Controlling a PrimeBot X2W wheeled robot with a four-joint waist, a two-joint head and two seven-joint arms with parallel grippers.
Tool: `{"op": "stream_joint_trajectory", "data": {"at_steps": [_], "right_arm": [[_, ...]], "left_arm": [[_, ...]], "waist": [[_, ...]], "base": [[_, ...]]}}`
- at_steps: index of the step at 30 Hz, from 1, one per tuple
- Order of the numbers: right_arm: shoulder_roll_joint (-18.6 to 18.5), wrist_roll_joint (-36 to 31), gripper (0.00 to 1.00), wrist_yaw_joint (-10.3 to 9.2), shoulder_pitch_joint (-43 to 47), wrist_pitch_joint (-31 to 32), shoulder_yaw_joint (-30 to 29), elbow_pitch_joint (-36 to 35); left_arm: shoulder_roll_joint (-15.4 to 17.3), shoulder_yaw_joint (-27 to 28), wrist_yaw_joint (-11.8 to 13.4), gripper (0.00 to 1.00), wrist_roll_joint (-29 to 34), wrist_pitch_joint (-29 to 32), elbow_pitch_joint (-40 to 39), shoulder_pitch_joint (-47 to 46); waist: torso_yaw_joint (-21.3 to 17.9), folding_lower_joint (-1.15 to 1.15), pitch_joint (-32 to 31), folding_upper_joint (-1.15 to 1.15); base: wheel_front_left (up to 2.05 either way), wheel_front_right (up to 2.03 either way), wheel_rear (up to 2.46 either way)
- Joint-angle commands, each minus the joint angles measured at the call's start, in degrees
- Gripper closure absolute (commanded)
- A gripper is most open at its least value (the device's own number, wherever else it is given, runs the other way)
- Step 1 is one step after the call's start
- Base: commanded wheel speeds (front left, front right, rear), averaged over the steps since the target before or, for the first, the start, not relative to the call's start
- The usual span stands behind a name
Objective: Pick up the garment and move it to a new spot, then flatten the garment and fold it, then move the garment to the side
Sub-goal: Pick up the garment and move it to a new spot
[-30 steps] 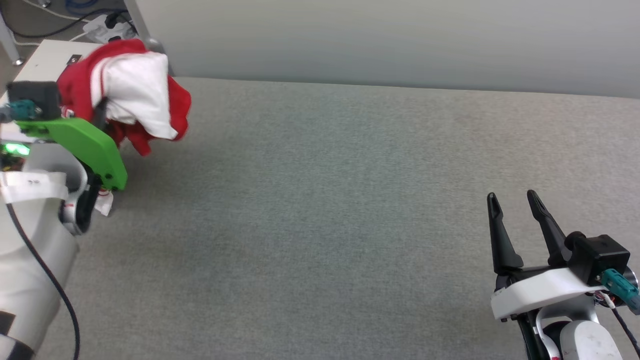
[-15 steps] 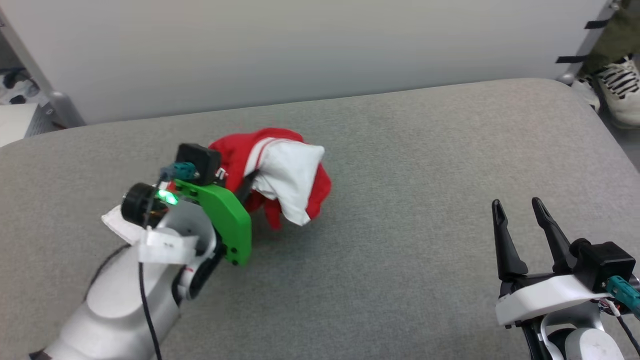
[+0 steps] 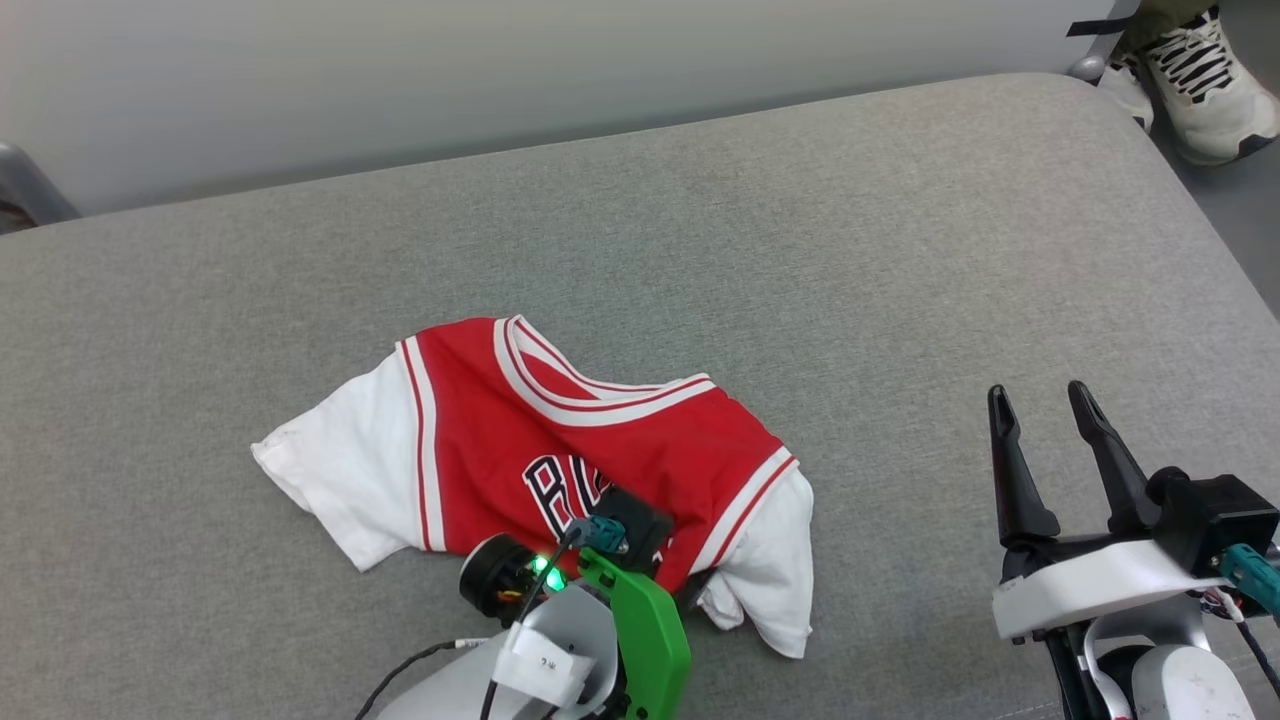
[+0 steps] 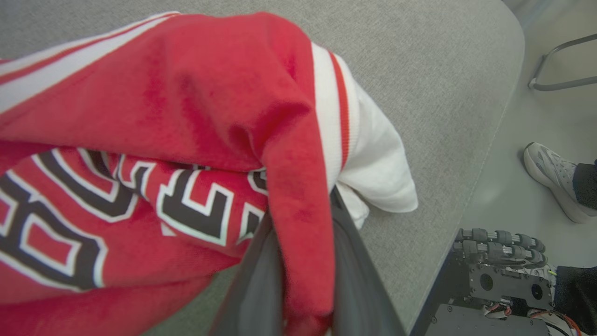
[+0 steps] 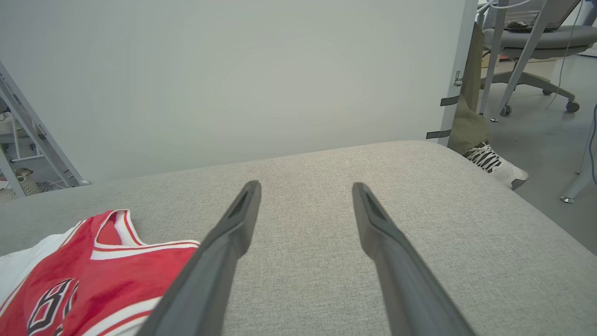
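the garment point(image 3: 560, 440) lies lettering up on the near middle of the grey cushion point(image 3: 850, 230). the left gripper point(image 4: 301, 219) pinches a fold of its red cloth toward the cushion's near side; the right gripper point(image 3: 1038, 392) hangs wide and empty over the cushion's right end.

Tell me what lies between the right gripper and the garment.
In the head view, the stretch of grey surface between the right gripper and the garment is bare.

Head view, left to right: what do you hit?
Grey metal leg → garment → right claw
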Motion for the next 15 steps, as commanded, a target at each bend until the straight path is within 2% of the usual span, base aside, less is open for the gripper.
{"op": "stream_joint_trajectory", "data": {"at_steps": [1, 2, 3, 4, 5, 11, 15], "right_arm": [[-0.1, 0.6, 0.0, -0.04, -1.2, -0.4, -0.1, 0.0], [-0.1, 0.4, 0.0, -0.04, -1.3, -0.4, -0.3, 0.0], [-0.1, 0.3, 0.0, -0.04, -1.4, -0.3, -0.4, 0.0], [-0.1, 0.2, 0.0, -0.04, -1.4, -0.3, -0.5, 0.0], [-0.1, 0.1, 0.0, -0.04, -1.4, -0.2, -0.7, 0.0], [-0.1, -0.3, 0.0, -0.04, -0.6, 0.3, -1.6, 0.3], [-0.1, -0.4, 0.0, -0.04, -0.1, 0.7, -1.9, 0.1]], "left_arm": [[-0.4, -0.1, -0.5, 1.0, 0.3, -0.7, 0.4, 0.7], [-0.7, 0.2, -0.4, 1.0, 0.2, -1.4, 0.6, 0.7], [-0.9, 0.4, -0.2, 0.81, 0.4, -2.2, 0.7, 0.6], [-1.1, 0.8, 0.2, 0.13, 0.7, -3.4, 0.7, 0.5], [-1.4, 1.2, 0.5, 0.0, 0.8, -4.8, 0.4, 0.6], [-2.6, 6.2, 4.9, 0.0, 1.8, -17.1, -3.1, 2.5], [-2.1, 8.7, 7.6, 0.0, 2.5, -20.7, -5.3, 3.8]], "waist": [[0.8, 0.0, 0.6, 0.0], [1.2, 0.0, 0.6, 0.0], [1.6, 0.0, 0.5, 0.0], [1.8, 0.0, 0.4, 0.0], [2.2, 0.0, 0.2, 0.0], [4.9, 0.0, -2.2, 0.0], [6.6, 0.0, -3.5, 0.0]], "base": [[0.0, 0.0, 0.0], [0.0, 0.0, 0.0], [0.0, 0.0, 0.0], [0.0, 0.0, 0.0], [0.0, 0.0, 0.0], [0.0, 0.0, 0.0], [0.0, 0.0, 0.0]]}}
